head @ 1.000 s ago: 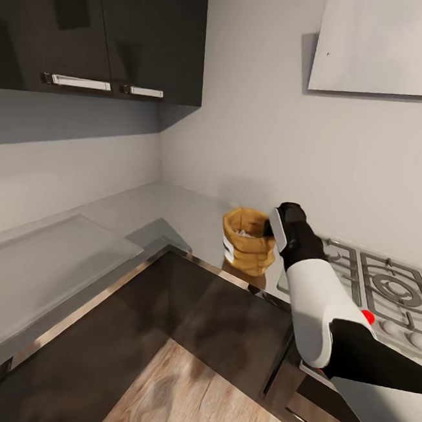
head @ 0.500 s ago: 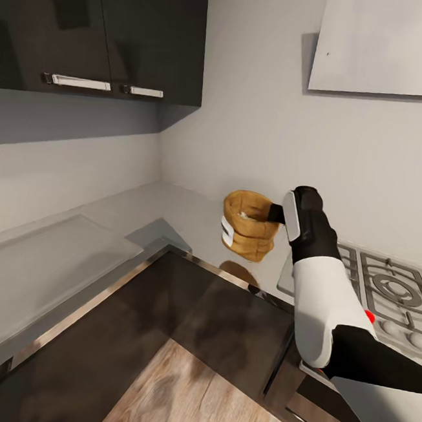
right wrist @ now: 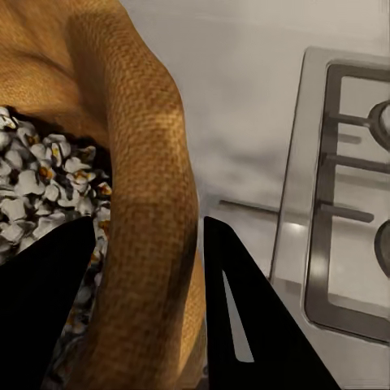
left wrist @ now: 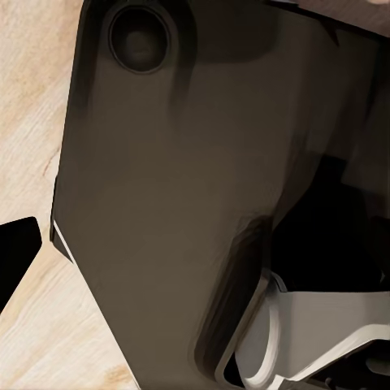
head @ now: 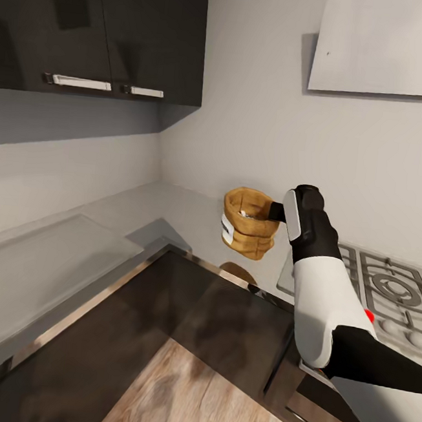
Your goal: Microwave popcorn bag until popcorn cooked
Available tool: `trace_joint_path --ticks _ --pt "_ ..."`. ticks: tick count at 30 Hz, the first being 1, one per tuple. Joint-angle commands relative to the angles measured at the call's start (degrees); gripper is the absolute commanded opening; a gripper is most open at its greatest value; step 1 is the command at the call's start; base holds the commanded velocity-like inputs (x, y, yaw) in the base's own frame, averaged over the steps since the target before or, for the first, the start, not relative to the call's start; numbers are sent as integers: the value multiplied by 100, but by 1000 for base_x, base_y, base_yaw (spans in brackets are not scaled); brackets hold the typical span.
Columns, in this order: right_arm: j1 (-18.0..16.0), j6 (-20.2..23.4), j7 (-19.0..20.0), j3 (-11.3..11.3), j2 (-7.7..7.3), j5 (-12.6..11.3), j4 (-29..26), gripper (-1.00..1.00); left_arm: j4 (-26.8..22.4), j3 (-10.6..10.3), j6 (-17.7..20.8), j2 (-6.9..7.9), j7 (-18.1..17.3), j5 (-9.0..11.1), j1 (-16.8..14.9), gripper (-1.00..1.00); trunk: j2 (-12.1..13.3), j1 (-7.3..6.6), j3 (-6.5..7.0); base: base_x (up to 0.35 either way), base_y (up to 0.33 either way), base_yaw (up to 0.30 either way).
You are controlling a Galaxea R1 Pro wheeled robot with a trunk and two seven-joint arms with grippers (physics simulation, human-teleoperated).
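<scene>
One step was complete: I had the right claw [head: 274, 212] clamped on the popcorn bag [head: 248, 223] rim, bag hanging clear above the countertop [head: 172, 210]; microwave loading and heating remained; left claw state indeterminate.

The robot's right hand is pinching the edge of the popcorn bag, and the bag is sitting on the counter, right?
Not quite. The right hand is pinching the popcorn bag by its edge, but the bag is lifted off the counter. The head view shows its shadow on the counter below it.
</scene>
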Motion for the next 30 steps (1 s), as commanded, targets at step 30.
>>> trace_joint_path --ticks 30 --pt "-7 13 -38 14 5 -34 -13 -100 -3 11 -7 -8 8 30 -1 100 -4 -1 -6 -330 0 0"
